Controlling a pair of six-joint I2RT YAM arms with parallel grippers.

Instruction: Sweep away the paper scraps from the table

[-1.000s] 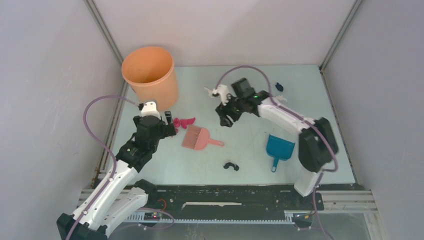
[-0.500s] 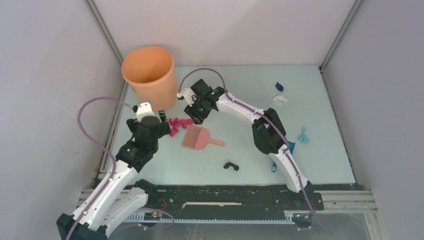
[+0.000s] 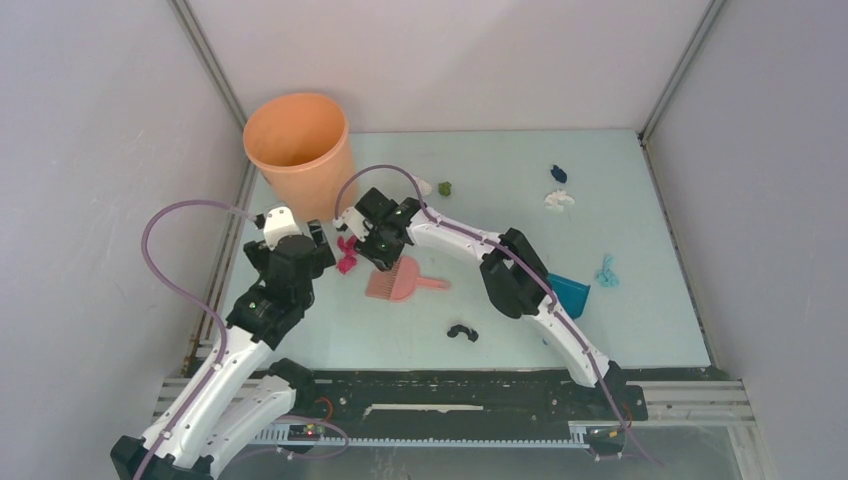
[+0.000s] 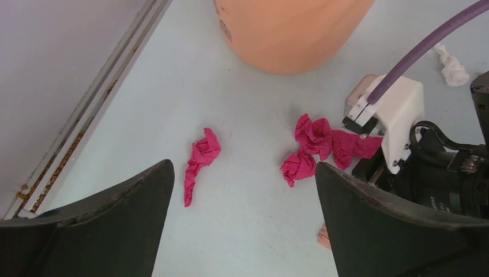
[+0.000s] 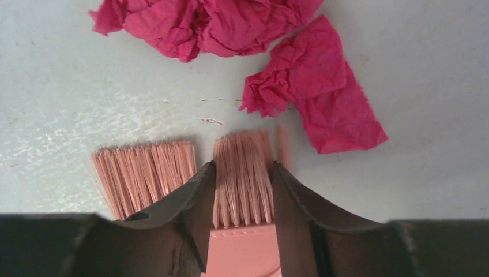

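Note:
Magenta paper scraps [image 3: 345,255] lie on the mint-green table [image 3: 500,330] between my two grippers. More scraps lie apart: white [image 3: 558,199], olive green [image 3: 445,187], dark blue [image 3: 558,173], light blue [image 3: 606,271], black [image 3: 461,331]. My right gripper [image 3: 378,255] is down on the bristle end of the pink brush [image 3: 402,282]. In the right wrist view its jaws [image 5: 242,170] pinch a clump of bristles [image 5: 144,173], with magenta scraps [image 5: 323,92] just beyond. My left gripper [image 4: 242,190] is open and empty, above bare table just short of the magenta scraps [image 4: 202,156].
An orange bucket [image 3: 300,150] stands at the back left, close behind both grippers. The blue dustpan [image 3: 570,293] lies on the right, partly under my right arm. Grey walls and rails bound the table; the left rail [image 4: 86,133] runs close beside my left gripper.
My right arm has swung from the middle back of the table leftward and down onto the brush's bristles. My left gripper has moved left slightly. The magenta scraps have stayed about where they were.

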